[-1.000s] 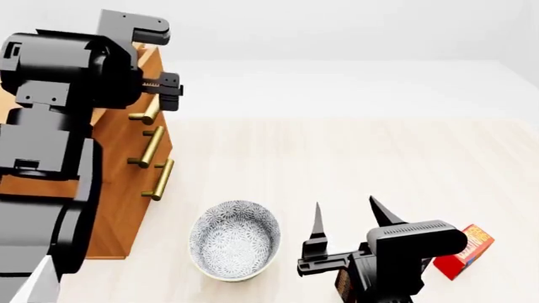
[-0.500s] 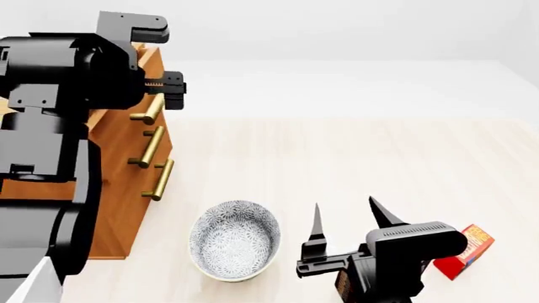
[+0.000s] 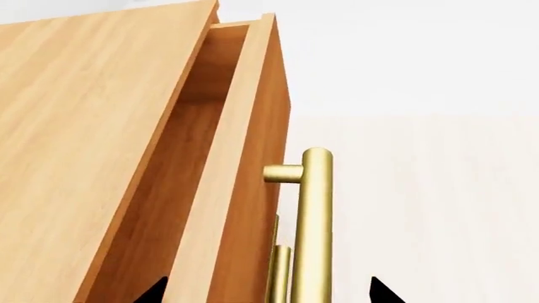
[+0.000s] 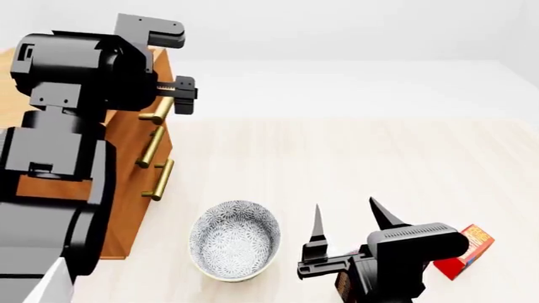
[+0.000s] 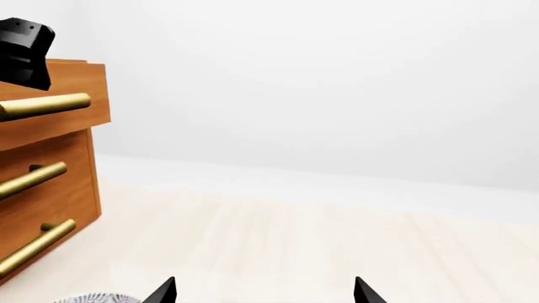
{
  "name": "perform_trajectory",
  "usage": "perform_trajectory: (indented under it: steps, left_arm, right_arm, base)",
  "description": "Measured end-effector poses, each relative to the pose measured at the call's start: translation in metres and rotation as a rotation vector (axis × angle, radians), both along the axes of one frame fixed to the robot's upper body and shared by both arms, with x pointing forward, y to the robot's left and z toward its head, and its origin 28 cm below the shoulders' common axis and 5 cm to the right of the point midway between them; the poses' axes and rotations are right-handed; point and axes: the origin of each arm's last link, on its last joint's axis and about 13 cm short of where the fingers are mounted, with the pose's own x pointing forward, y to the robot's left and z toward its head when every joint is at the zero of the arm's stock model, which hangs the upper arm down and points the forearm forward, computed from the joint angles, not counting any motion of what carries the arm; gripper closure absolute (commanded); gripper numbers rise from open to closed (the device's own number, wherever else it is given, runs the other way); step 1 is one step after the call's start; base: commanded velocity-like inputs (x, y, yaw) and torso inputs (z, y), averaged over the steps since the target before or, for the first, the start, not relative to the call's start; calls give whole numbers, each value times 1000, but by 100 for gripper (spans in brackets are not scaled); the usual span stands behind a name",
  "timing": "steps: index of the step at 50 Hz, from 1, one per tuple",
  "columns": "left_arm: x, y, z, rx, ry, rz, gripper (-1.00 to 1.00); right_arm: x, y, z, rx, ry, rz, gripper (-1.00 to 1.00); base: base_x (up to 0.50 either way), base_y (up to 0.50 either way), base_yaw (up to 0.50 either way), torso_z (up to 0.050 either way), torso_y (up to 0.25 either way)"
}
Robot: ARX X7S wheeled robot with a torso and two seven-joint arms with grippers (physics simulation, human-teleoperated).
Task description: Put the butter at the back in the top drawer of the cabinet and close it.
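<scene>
The light brown cabinet (image 4: pixel 126 189) stands at the left. Its top drawer (image 3: pixel 244 189) is pulled partly out and shows a bare wooden interior. My left gripper (image 3: pixel 267 291) is open, with its fingertips astride the drawer front and the brass handle (image 3: pixel 312 227). In the head view it sits at the top handle (image 4: pixel 173 98). The red-orange butter carton (image 4: pixel 465 251) lies on the table at the right, just right of my right arm. My right gripper (image 4: pixel 345 224) is open and empty, pointing up the table, apart from the butter.
A patterned bowl (image 4: pixel 234 238) sits between the cabinet and my right gripper. A dark brown box (image 4: pixel 343 285) shows partly under my right arm. Two lower drawers with brass handles (image 4: pixel 158 180) are shut. The pale wooden table (image 4: pixel 354 164) stretches to the right.
My left arm has moved to the right, away from the cabinet, and the top drawer's handle has come out with it. The right arm and the butter have not moved.
</scene>
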Motion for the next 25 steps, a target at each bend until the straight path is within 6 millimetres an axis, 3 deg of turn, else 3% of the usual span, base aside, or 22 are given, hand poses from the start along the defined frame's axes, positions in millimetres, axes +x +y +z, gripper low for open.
perform_trajectory:
  steps: [8, 13, 25]
  left_arm:
    - [-2, -5, 0, -36, -3, -22, -100]
    - [-3, -10, -13, -100, 57, -57, -100]
    - [-7, -24, -12, -125, 64, -115, -100]
  right_arm:
    - [-1, 0, 0, -2, -1, 1, -100]
    - [-1, 1, 0, -3, -3, 0, -100]
    - [-2, 0, 0, -3, -6, 1, -100]
  base:
    - [0, 0, 0, 0, 0]
    - [0, 0, 0, 0, 0]
    - [-3, 0, 1, 0, 0]
